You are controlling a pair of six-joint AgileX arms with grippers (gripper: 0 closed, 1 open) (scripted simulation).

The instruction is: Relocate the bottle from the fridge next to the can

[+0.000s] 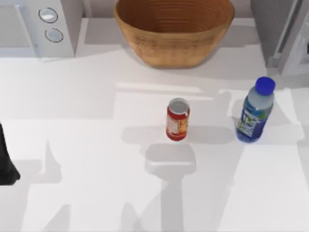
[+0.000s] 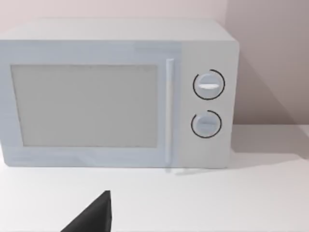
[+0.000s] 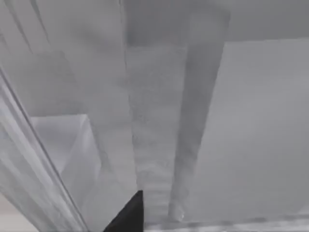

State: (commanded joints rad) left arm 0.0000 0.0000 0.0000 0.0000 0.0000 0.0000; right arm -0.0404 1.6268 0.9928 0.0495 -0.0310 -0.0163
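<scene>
The bottle (image 1: 255,112), clear with a blue cap and a blue-green label, stands upright on the white table, right of the can and apart from it. The red can (image 1: 177,119) stands upright near the table's middle. The grey fridge (image 1: 285,34) is at the back right corner, behind the bottle. My left arm (image 1: 6,162) sits at the table's left edge, far from both. A dark piece of my left gripper (image 2: 91,218) faces the white appliance. A dark piece of my right gripper (image 3: 128,216) points at grey fridge panels (image 3: 154,111). Nothing is held by either.
A large wicker basket (image 1: 174,34) stands at the back centre. A white appliance with two round knobs (image 1: 36,26) fills the back left corner (image 2: 120,96). Open table lies in front of the can and between the can and the bottle.
</scene>
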